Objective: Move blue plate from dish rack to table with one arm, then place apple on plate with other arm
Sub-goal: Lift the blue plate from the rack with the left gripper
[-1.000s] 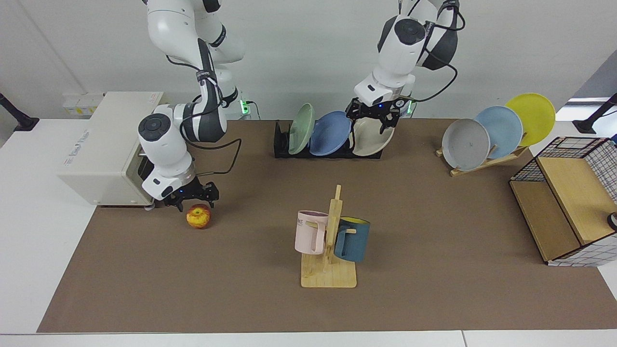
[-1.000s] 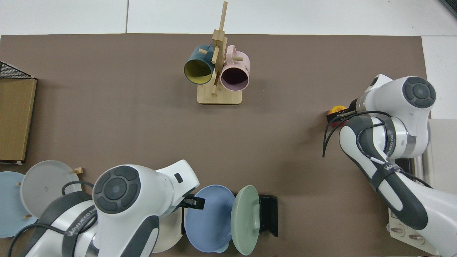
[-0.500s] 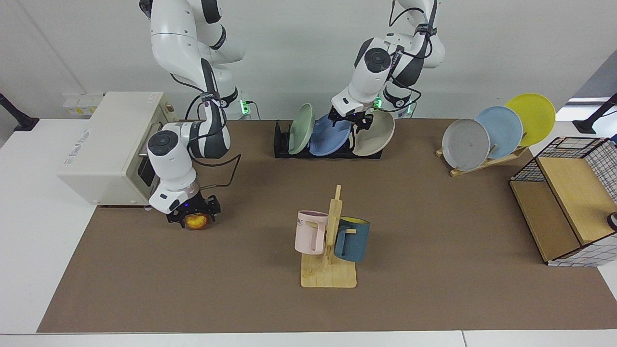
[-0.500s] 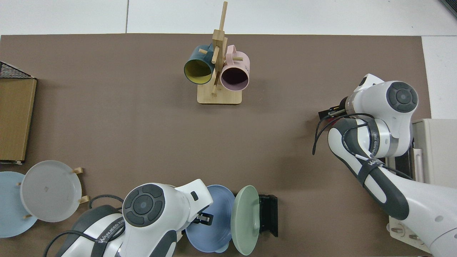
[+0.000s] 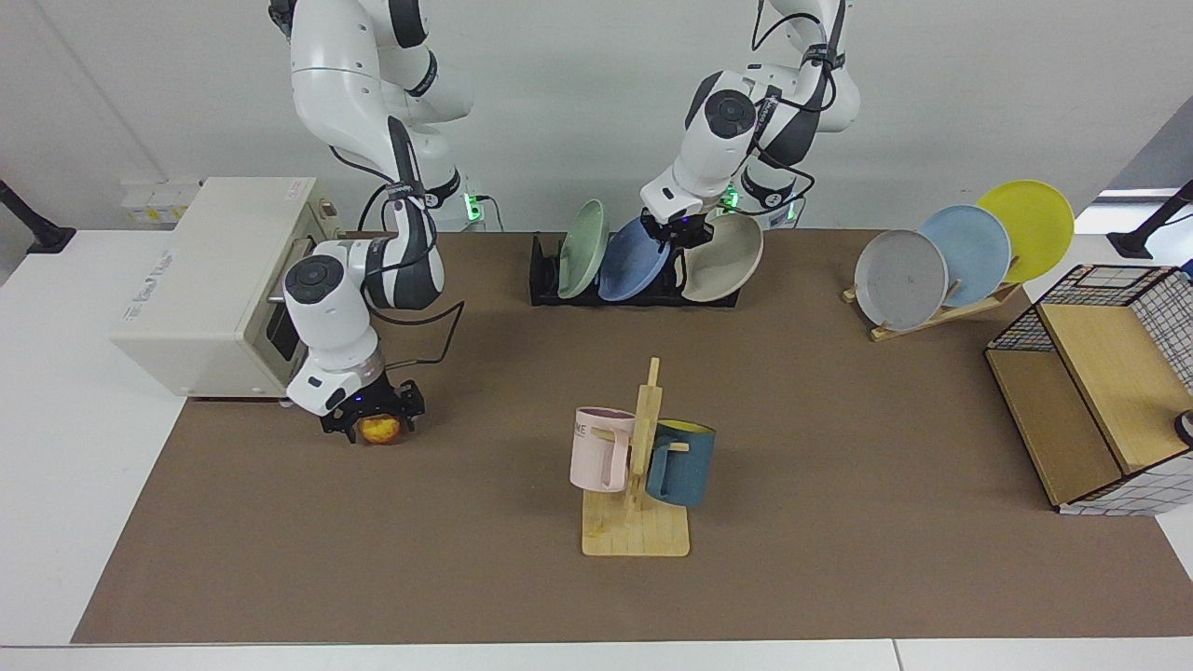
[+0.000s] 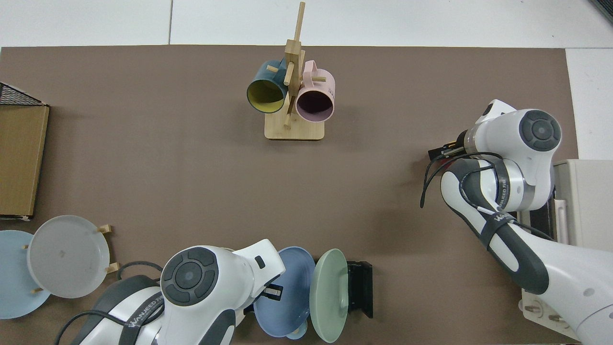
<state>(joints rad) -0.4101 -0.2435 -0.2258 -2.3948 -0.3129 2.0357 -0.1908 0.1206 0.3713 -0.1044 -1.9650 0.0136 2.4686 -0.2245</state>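
Note:
The blue plate (image 5: 629, 263) (image 6: 283, 299) leans in the black dish rack (image 5: 543, 280) (image 6: 360, 288), between a green plate (image 5: 582, 249) and a cream plate (image 5: 725, 259). My left gripper (image 5: 678, 239) (image 6: 271, 291) is shut on the blue plate's upper rim. The apple (image 5: 378, 429) rests on the brown table (image 5: 839, 419) near the white oven. Over the apple stands my right gripper (image 5: 377, 425), its fingers open on both sides of it. In the top view the right arm (image 6: 517, 143) hides the apple.
A wooden mug stand (image 5: 638, 475) with a pink and a dark blue mug stands mid-table. A slanted wooden rack (image 5: 932, 312) holds grey, pale blue and yellow plates. A white oven (image 5: 205, 280) sits behind the apple. A wire-and-wood shelf (image 5: 1100, 391) stands at the right in the facing view.
The right gripper came down from beside the apple and now encloses it. The left gripper shifted from the cream plate to the blue plate and shut on its rim.

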